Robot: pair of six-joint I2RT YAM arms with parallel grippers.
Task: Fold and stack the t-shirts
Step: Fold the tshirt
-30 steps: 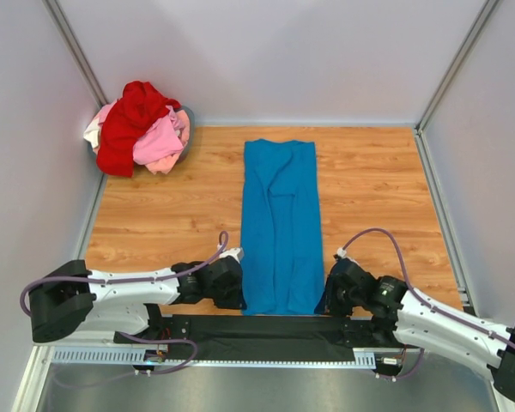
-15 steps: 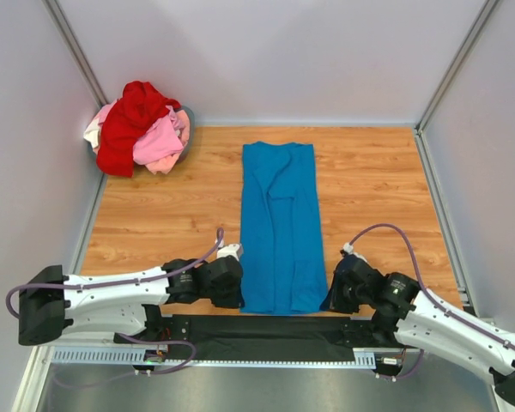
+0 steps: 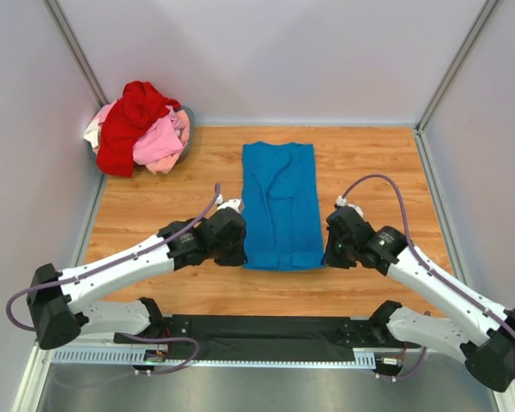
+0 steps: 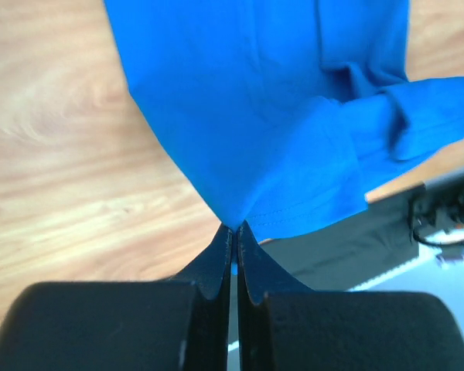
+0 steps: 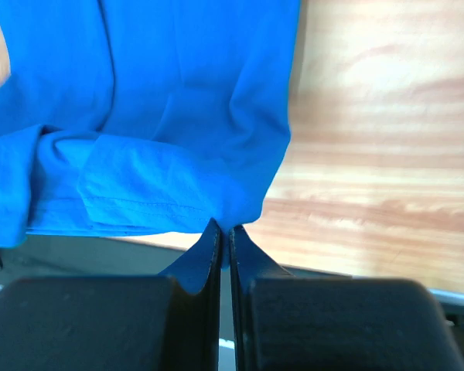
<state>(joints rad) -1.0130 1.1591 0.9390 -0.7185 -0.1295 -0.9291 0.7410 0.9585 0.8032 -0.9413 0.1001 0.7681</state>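
The bright blue t-shirt (image 3: 280, 202) lies as a long narrow strip in the middle of the wooden table, its near end lifted off the wood. My left gripper (image 3: 239, 255) is shut on its near left corner (image 4: 233, 216). My right gripper (image 3: 326, 257) is shut on its near right corner (image 5: 230, 220). Both hold the hem (image 4: 325, 212) above the table. The red t-shirt (image 3: 127, 127) and the light pink t-shirt (image 3: 160, 142) lie heaped at the far left corner, with a bit of whitish cloth (image 3: 93, 133) at the heap's left edge.
Grey walls close the table (image 3: 154, 215) at the back and both sides. A black mat (image 3: 257, 330) and a metal rail run along the near edge by the arm bases. The heap sits on a grey bowl-like rim (image 3: 187, 137).
Both grippers have risen and moved away from the near edge toward the far side, carrying the blue shirt's near hem with them, so the visible strip is shorter.
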